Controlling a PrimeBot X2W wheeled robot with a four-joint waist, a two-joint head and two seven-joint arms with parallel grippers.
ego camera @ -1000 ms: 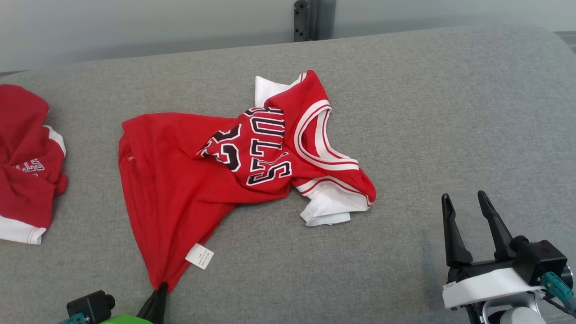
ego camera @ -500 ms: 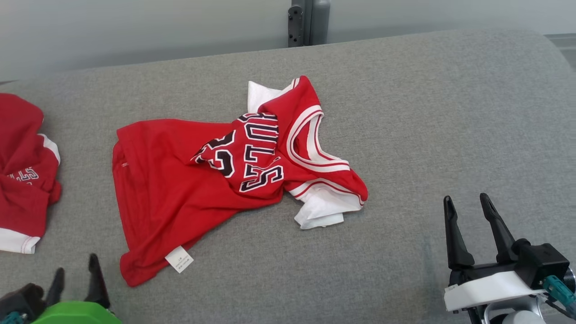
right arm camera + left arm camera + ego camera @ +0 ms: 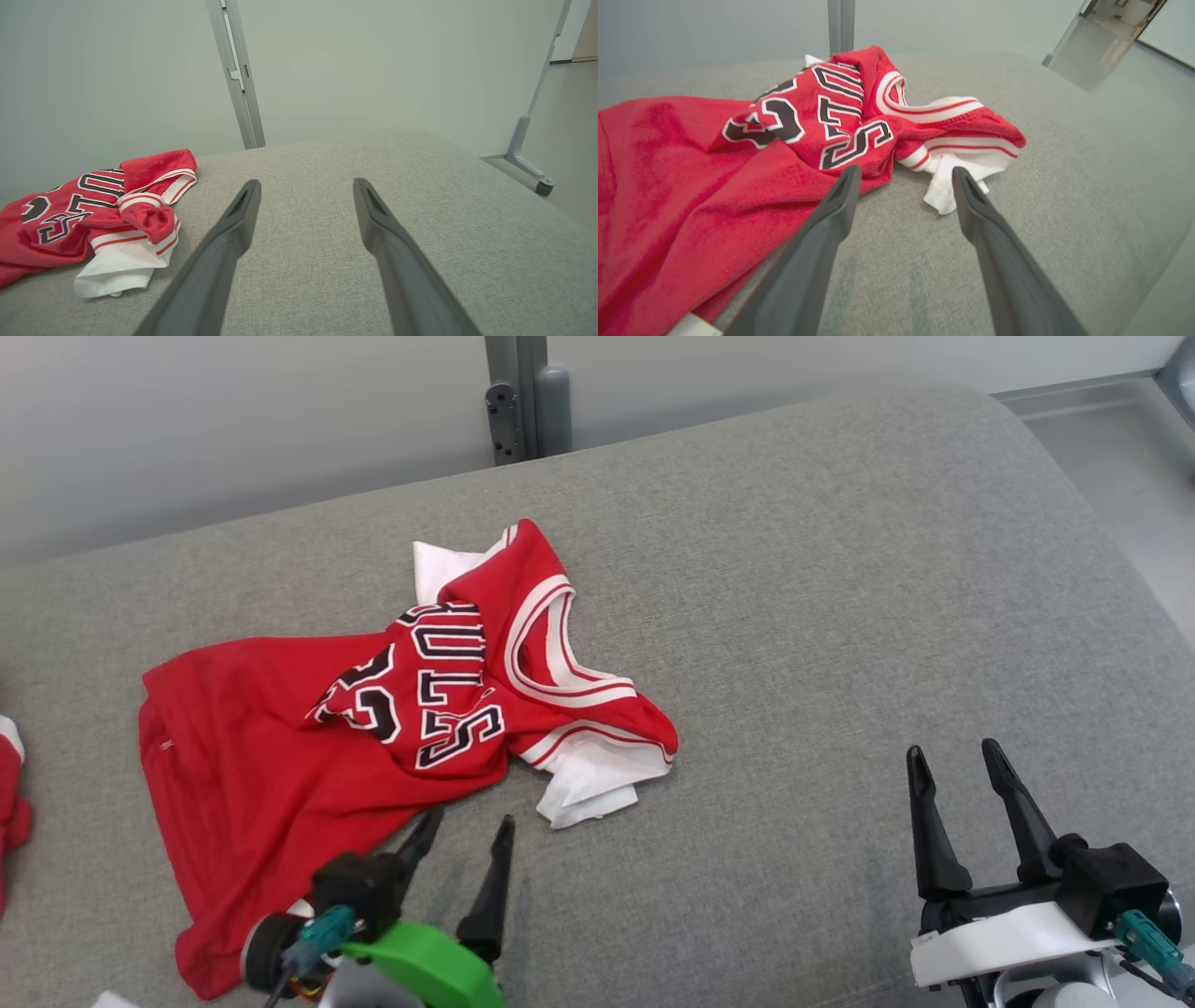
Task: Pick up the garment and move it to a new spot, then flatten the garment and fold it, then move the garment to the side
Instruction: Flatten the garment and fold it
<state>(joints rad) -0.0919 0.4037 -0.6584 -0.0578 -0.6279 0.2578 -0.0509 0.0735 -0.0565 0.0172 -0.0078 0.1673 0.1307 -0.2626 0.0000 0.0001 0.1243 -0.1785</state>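
The garment [image 3: 280,756] is a red jersey with white trim and black lettering, lying crumpled on the grey fabric surface [image 3: 794,616]. Its collar and white sleeve ends are bunched at the right, and its red body spreads out to the left. My left gripper [image 3: 471,821] stands open just in front of the jersey's near edge. In the left wrist view the garment [image 3: 738,154] lies right beyond the left gripper [image 3: 906,172], with nothing between the fingers. My right gripper [image 3: 952,753] is open over bare surface, well to the right. From the right wrist the garment [image 3: 70,219] lies left of the right gripper [image 3: 306,183].
Another red and white garment [image 3: 9,803] pokes in at the far left edge. A grey metal post [image 3: 518,401] stands behind the surface against the wall. The surface's rounded right end drops to the floor [image 3: 1120,457]. Bare surface spreads between the jersey and my right gripper.
My left gripper has let go of the jersey's lower corner, opened and moved right to the jersey's near edge. The corner has fallen back. The camera has turned to the right.
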